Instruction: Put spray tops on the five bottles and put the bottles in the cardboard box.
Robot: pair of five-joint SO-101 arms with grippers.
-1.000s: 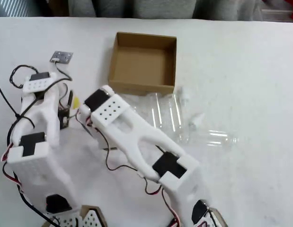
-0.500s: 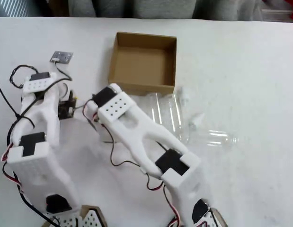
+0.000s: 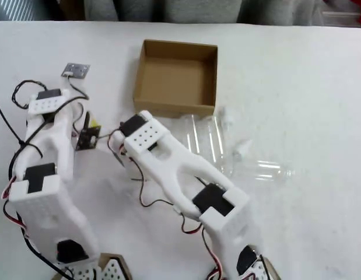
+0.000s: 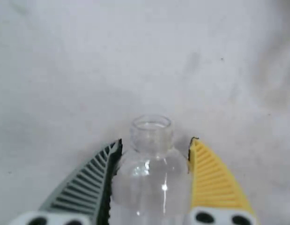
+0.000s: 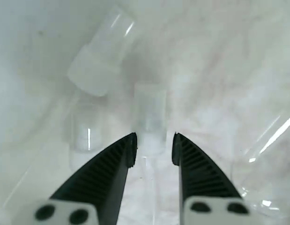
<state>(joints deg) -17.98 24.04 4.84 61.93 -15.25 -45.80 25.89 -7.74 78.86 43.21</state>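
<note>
Nearest, two white arms rise from the near edge of the table (image 3: 320,87). The left arm (image 3: 49,175) stands at the left, and the right arm (image 3: 180,169) slants from near right toward far left.

The left gripper (image 4: 154,145) sits between the two arms, pointing down at the table. Its jaws are closed on a clear bottle (image 4: 152,183). The grey finger (image 4: 88,187) and the yellow finger (image 4: 212,180) press on the bottle's shoulders, one on each side, just below the neck. The neck ends in an open rim.

The right gripper (image 5: 154,147) hangs under its arm's wrist, near the left gripper and to its right. Its jaws are a little apart, with a narrow gap between the two black fingers (image 5: 105,183). A spray top (image 5: 149,115) lies just past the tips, in line with the gap. Whether the tips touch it cannot be told. A second spray top (image 5: 99,58) lies tilted beyond it, and part of a clear bottle side (image 5: 271,150) shows beside them.

To the right of the right arm, loose bottles (image 3: 203,140) lie side by side on the table. A single bottle (image 3: 265,171) lies crosswise, nearer and to their right. One small white top (image 3: 243,148) rests between them, and another white top (image 3: 228,118) lies farther off, near the box corner.

Beyond the loose bottles sits the open cardboard box (image 3: 174,108), its near wall just beside their far ends. Left of the box, well apart from it, a small metal plate (image 3: 75,70) lies on the table.
</note>
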